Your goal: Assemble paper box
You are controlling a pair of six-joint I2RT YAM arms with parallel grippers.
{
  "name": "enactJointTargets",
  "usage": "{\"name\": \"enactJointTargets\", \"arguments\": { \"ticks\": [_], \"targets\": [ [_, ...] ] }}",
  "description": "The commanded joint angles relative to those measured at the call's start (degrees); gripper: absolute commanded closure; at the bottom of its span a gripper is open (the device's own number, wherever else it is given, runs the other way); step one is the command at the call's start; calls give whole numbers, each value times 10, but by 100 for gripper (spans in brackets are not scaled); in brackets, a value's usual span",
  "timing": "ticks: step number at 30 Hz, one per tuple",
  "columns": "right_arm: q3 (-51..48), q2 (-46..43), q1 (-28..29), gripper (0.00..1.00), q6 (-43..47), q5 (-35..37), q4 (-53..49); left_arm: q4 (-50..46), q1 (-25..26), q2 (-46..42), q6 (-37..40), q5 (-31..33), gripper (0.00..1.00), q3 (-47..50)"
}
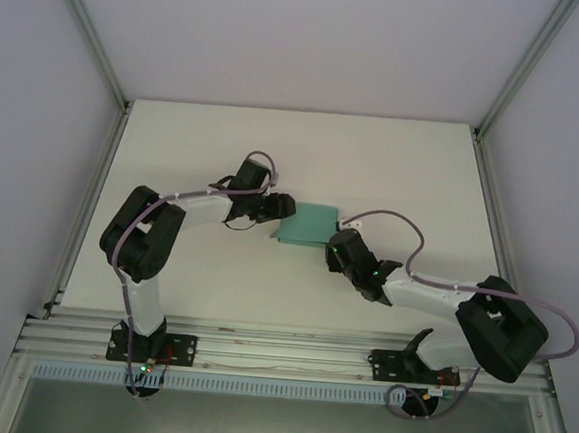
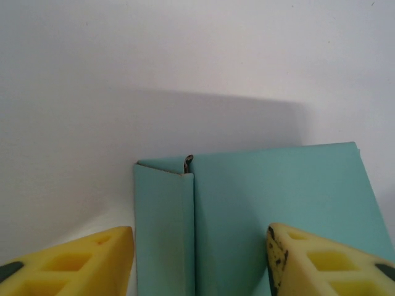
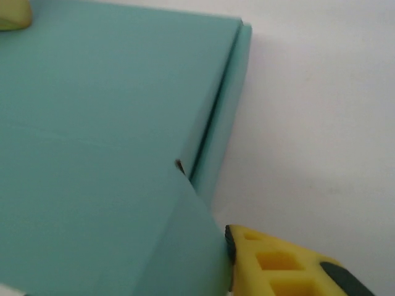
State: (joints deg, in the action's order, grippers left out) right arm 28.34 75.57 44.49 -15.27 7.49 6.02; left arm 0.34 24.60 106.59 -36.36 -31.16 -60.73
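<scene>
Left fingers (image 2: 80,259) wide, paper box (image 2: 278,197) between

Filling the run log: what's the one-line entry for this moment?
task: assemble box | box: teal, folded, between hands | left hand: open, at box edge | right hand: at box corner, state unclear

White-and-black arms (image 1: 198,207), lilac cables (image 1: 555,316), yellow foam fingers (image 2: 321,262)

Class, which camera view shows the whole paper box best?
The top external view: the paper box appears nearly whole, its outline clear. The left wrist view shows one folded corner; the right wrist view, a close, cropped panel.
</scene>
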Motion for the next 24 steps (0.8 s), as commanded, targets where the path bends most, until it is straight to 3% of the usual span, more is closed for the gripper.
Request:
{"name": "enactJointTargets", "arguments": {
  "ticks": [1, 5, 11, 18, 24],
  "targets": [
    [-23, -69, 3, 56, -32, -16, -18, 17, -2, 4, -17, -3, 45, 35],
    [-61, -173, 3, 48, -60, -26, -40, 42, -3, 4, -27, -2, 48, 56],
    [-83, -310, 2, 2, -91, 17, -92, 67, -3, 13, -38, -9, 54, 71],
    [-54, -313, -24, 0, -122, 35, -107, 94, -5, 14, -50, -20, 62, 93],
    [4, -214, -103, 0, -152, -96, -128, 132, -22, 7, -63, -40, 71, 126]
  ]
}}
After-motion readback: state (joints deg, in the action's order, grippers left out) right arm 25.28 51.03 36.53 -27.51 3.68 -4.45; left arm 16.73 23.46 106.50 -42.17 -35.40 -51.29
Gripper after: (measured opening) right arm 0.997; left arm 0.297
